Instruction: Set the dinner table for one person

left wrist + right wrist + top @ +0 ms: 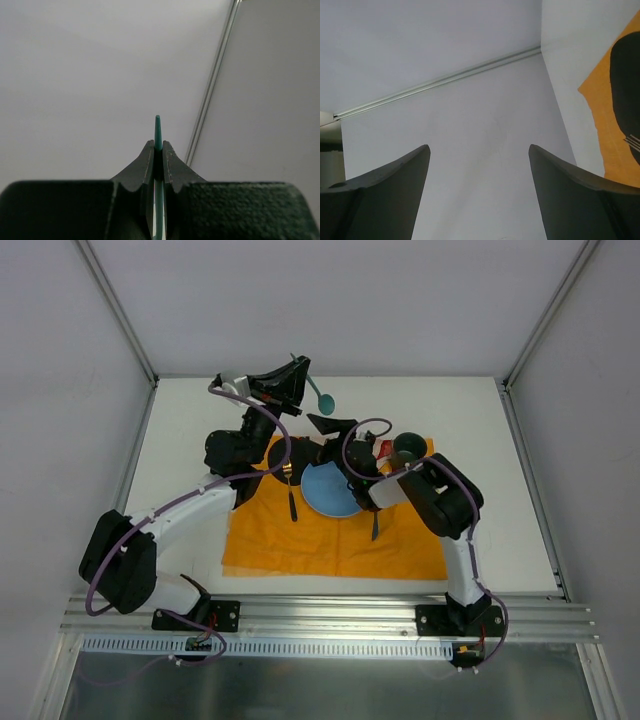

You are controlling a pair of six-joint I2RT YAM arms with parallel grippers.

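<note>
The white dinner table (190, 430) carries an orange placemat (335, 540). A blue plate (328, 490) lies on the mat, with a dark fork (292, 502) to its left and a dark knife (376, 524) to its right. A dark green cup (407, 447) stands at the mat's far right corner. My left gripper (293, 373) is raised over the table's far side and shut on a teal spoon (322, 400). The spoon's handle tip (158, 131) pokes out between the jaws of my left gripper (158, 146). My right gripper (322, 423) is open and empty above the plate's far edge, and it also shows in the right wrist view (479, 150).
Grey walls close the table at the back and sides, with a metal post in the corner (212, 85). A small red object (385, 448) sits beside the cup. An aluminium rail (330, 615) runs along the near edge. The placemat's edge (615, 115) shows at the right.
</note>
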